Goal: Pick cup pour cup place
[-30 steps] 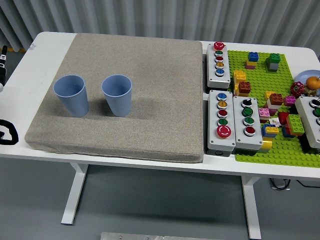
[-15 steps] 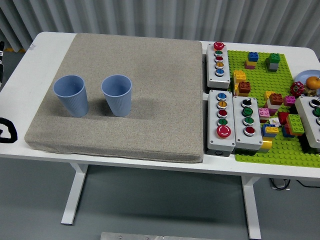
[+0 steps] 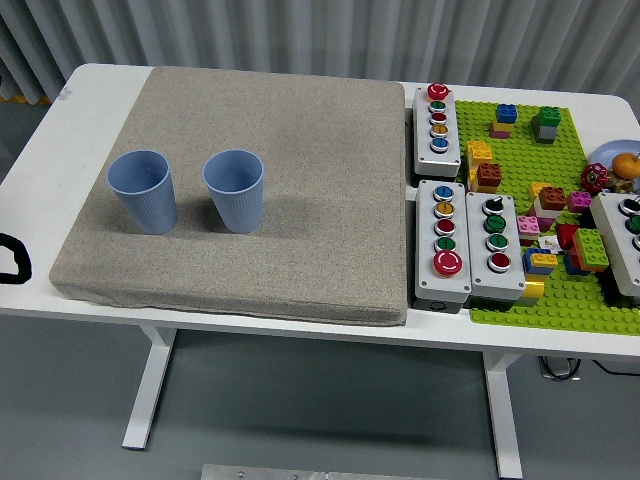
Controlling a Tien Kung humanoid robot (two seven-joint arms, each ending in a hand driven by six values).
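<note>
Two blue cups [image 3: 188,190] — upright, side by side

Place: a robot test lab, not a home.
Worktop [image 3: 250,315]: white, height-adjustable legs, grey floor beneath.
Test props: push-button control boxes [image 3: 443,243], green brick baseplate [image 3: 560,290] with toy bricks, grey mat [image 3: 300,150].
Backdrop: corrugated grey wall [image 3: 300,35].

At the left edge you see only a sliver of a black looped shape [image 3: 12,256] over the worktop [image 3: 60,130]; you cannot tell what it is. On the right, the frame cuts off a grey button box [image 3: 622,240] and a blue dish [image 3: 610,152] holding something orange. The interiors of both blue cups [image 3: 234,190] show nothing you can make out.
</note>
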